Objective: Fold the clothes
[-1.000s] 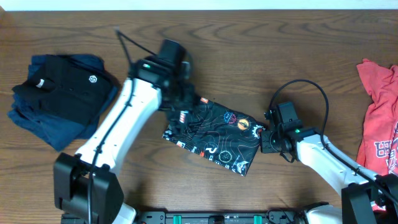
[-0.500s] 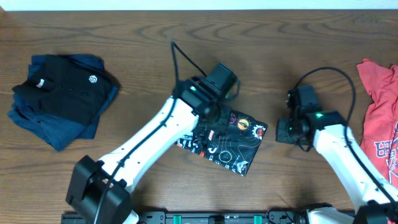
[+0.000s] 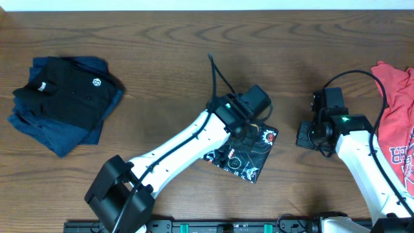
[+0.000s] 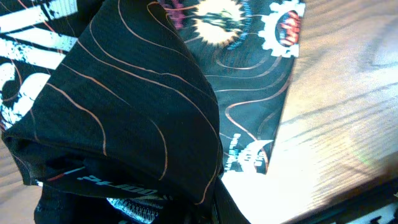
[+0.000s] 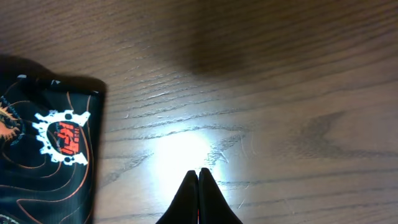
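The black jersey (image 3: 249, 158) with thin orange contour lines lies folded small at the table's middle. My left gripper (image 3: 244, 133) is over its upper edge, shut on a fold of the fabric. In the left wrist view the lifted fold (image 4: 137, 106) hangs over the fingers (image 4: 208, 202) and hides them, with the printed layer beneath. My right gripper (image 3: 304, 136) is shut and empty, apart from the jersey to its left. In the right wrist view its closed fingertips (image 5: 198, 177) hover over bare wood, and the jersey's edge (image 5: 43, 155) is at the left.
A plain black polo with a white emblem lies folded on dark blue clothes (image 3: 65, 103) at the far left. A red T-shirt with white print (image 3: 394, 123) lies crumpled at the right edge. The wooden table (image 3: 194, 39) runs across the whole view.
My left gripper has carried the jersey's left part rightward over the rest, so the bundle is narrower. My right gripper has let go of the jersey's right edge and drawn back to the right.
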Controlling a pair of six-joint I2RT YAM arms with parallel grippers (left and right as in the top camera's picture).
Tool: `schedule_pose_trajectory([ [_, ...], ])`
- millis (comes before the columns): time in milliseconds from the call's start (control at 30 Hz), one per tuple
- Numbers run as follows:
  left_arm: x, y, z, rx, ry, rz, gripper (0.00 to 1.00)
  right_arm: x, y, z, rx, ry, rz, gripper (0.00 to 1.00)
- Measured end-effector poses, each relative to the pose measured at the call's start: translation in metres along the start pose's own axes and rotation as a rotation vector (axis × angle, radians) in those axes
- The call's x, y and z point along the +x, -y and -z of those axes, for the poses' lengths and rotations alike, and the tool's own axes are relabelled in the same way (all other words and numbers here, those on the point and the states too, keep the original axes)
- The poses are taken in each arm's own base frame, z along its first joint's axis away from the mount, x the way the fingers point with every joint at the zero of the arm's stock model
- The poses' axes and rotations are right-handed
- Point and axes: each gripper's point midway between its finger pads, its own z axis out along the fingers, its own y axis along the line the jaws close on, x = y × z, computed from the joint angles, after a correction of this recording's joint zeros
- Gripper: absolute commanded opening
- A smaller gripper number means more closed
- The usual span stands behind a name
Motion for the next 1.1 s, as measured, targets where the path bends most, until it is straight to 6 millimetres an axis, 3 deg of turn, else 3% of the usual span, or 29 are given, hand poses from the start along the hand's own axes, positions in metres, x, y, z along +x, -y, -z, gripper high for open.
schedule_pose_trajectory([
  [367, -0.004, 0.008, -0.001, 0.015, 0.022, 0.003, 0.07, 0.002, 0.001, 0.000, 0.004, -0.010, 0.000, 0.01],
  [633, -0.007, 0.019, -0.001, 0.036, 0.048, -0.012, 0.34, 0.002, 0.001, 0.000, 0.004, -0.010, -0.002, 0.01],
  [800, -0.005, 0.021, -0.002, 0.036, 0.044, -0.049, 0.35, 0.002, 0.001, 0.000, 0.003, -0.008, -0.002, 0.01],
  [967, -0.006, -0.006, 0.009, -0.035, 0.050, -0.035, 0.35, -0.004, -0.010, 0.000, -0.053, 0.013, 0.037, 0.01],
  [1100, -0.018, -0.052, 0.044, -0.109, 0.127, 0.063, 0.35, -0.009, -0.042, 0.005, -0.228, 0.035, 0.162, 0.04],
])
